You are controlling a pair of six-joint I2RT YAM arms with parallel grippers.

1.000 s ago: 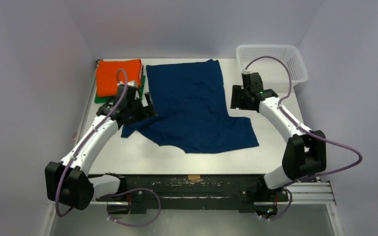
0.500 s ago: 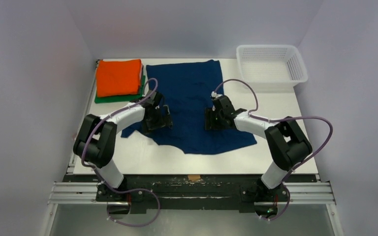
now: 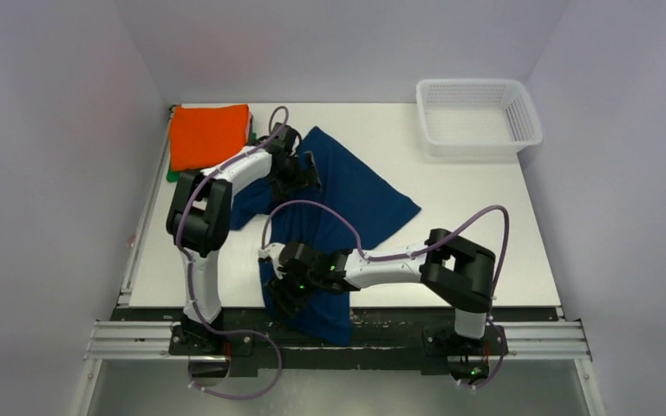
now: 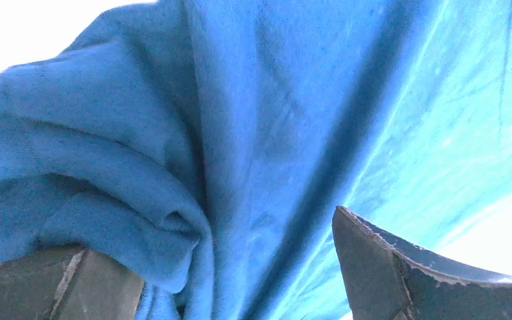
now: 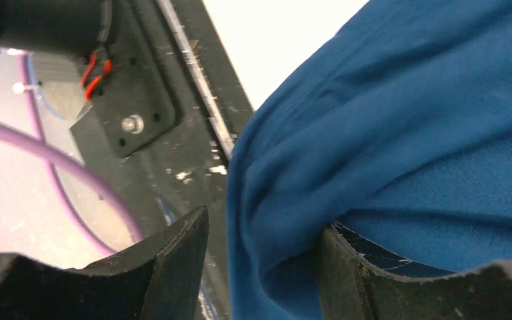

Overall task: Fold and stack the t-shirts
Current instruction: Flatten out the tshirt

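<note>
Navy t-shirt (image 3: 360, 195) dragged from flat into a rumpled diagonal | right fingers (image 5: 173, 260) part open around a soft fold over the bench (image 3: 486, 217) edge | left fingers (image 4: 387, 267) straddle bunched cloth, grip unclear

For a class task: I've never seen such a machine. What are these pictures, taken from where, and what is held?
Two white robot arms, the left arm and the right arm, are bolted at a white table's near edge. One picture looks down from above; the other two come from wrist cameras. On the table lie a folded orange t-shirt, a white plastic mesh basket and a crumpled navy blue t-shirt that hangs partly over the near edge. The right gripper is part open around the navy cloth. Cloth also sits inside the left gripper; whether clamped is unclear.
</note>
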